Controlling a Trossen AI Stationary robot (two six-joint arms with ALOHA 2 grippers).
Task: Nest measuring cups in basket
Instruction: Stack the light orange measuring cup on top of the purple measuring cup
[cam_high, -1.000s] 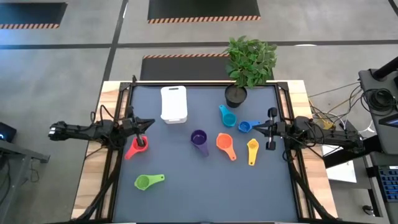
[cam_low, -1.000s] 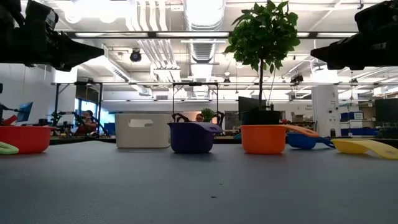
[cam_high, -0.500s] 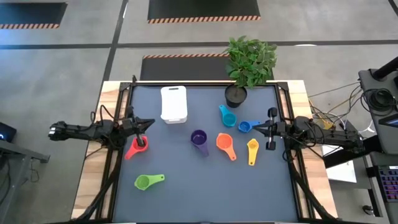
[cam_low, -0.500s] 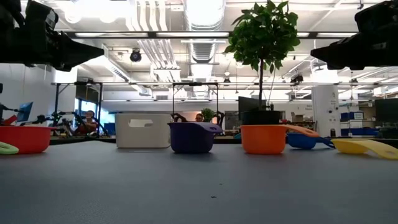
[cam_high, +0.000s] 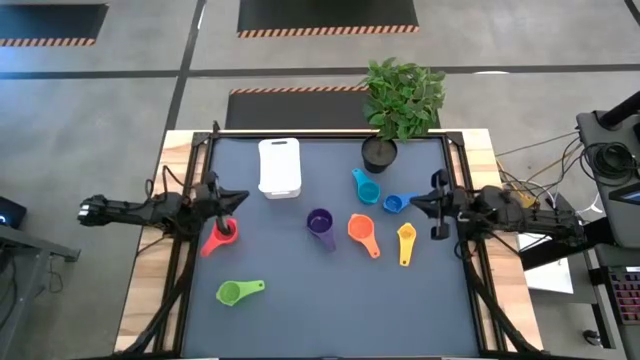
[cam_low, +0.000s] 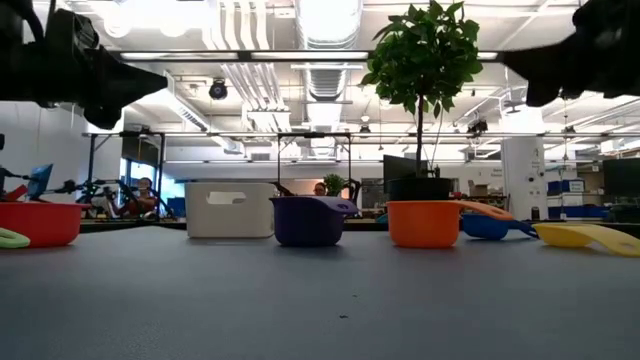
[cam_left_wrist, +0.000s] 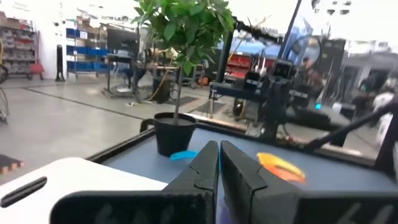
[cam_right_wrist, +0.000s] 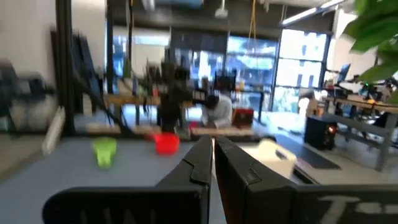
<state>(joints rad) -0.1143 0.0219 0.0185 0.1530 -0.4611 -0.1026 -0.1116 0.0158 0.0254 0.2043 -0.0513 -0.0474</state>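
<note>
You have both arms parked at the sides of the table. Your left gripper (cam_high: 238, 197) hangs over the left edge, just above the red cup (cam_high: 222, 236), and its fingers (cam_left_wrist: 202, 168) are pressed together on nothing. Your right gripper (cam_high: 413, 201) hangs over the right edge, just beside the blue cup (cam_high: 394, 204), and its fingers (cam_right_wrist: 200, 163) are likewise together and hold nothing.

The white basket (cam_high: 279, 166) sits toward the far side of the dark mat (cam_high: 330, 320), left of centre, and from above you see no cup in it. You can count seven cups loose on the mat: the red one at the left, the green cup (cam_high: 232, 292) nearer the front, the purple cup (cam_high: 320, 223) in the middle, the orange cup (cam_high: 359, 230) just right of it, the yellow cup (cam_high: 405, 239) further right, the blue cup, and the teal cup (cam_high: 366, 188) near it by the black plant pot (cam_high: 380, 153). None of them touches another, and all stand apart from the basket
</note>
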